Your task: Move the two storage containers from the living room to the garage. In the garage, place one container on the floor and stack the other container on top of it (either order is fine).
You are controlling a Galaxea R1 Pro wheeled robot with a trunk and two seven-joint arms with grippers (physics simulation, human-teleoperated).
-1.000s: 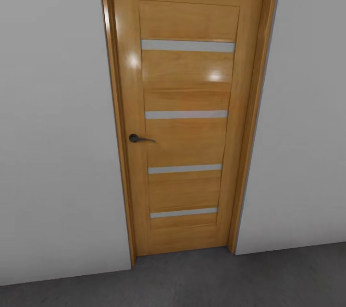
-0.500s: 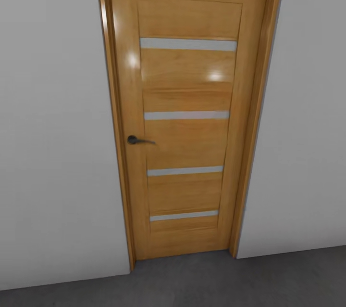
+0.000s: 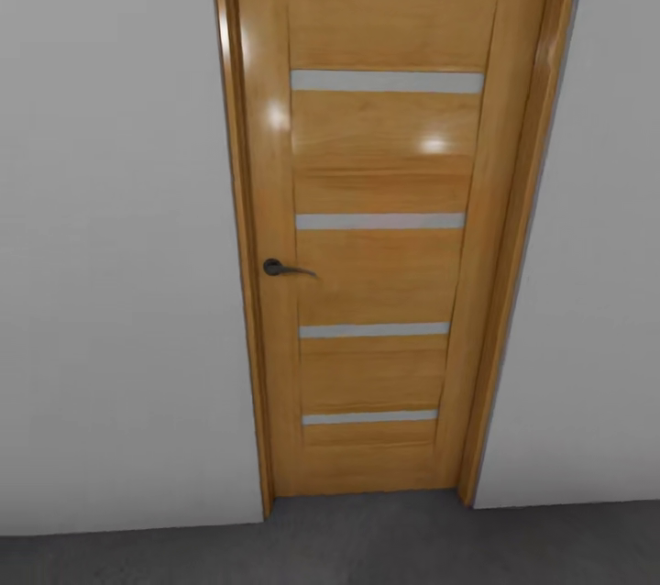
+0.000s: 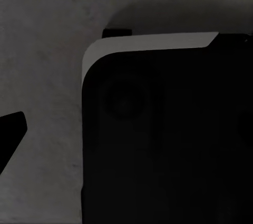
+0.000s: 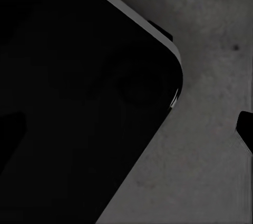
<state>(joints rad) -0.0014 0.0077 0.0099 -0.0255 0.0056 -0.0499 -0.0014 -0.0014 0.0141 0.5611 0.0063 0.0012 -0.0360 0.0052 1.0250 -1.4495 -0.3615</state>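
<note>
The two storage containers are out of view. In the head view I face a shut wooden door (image 3: pixel 385 227) with a dark lever handle (image 3: pixel 280 269), set in a pale grey wall (image 3: pixel 110 246). Rough dark grey floor (image 3: pixel 367 548) runs along its foot. In the left wrist view one black fingertip (image 4: pixel 10 134) of my left gripper (image 4: pixel 126 134) sits at the frame's edge, over the grey floor (image 4: pixel 47 50). The right wrist view has a fingertip (image 5: pixel 245 127) of my right gripper (image 5: pixel 129 129) at its edge. Nothing is between the fingers of either gripper.
My own black base (image 4: pixel 168 139) with its pale rim takes up much of both wrist views (image 5: pixel 74 87). The door frame (image 3: pixel 518 292) and the walls on both sides close off the way ahead.
The whole head picture has shifted: the door now sits further right and slightly larger, so the camera has moved. Nothing in the scene itself has changed.
</note>
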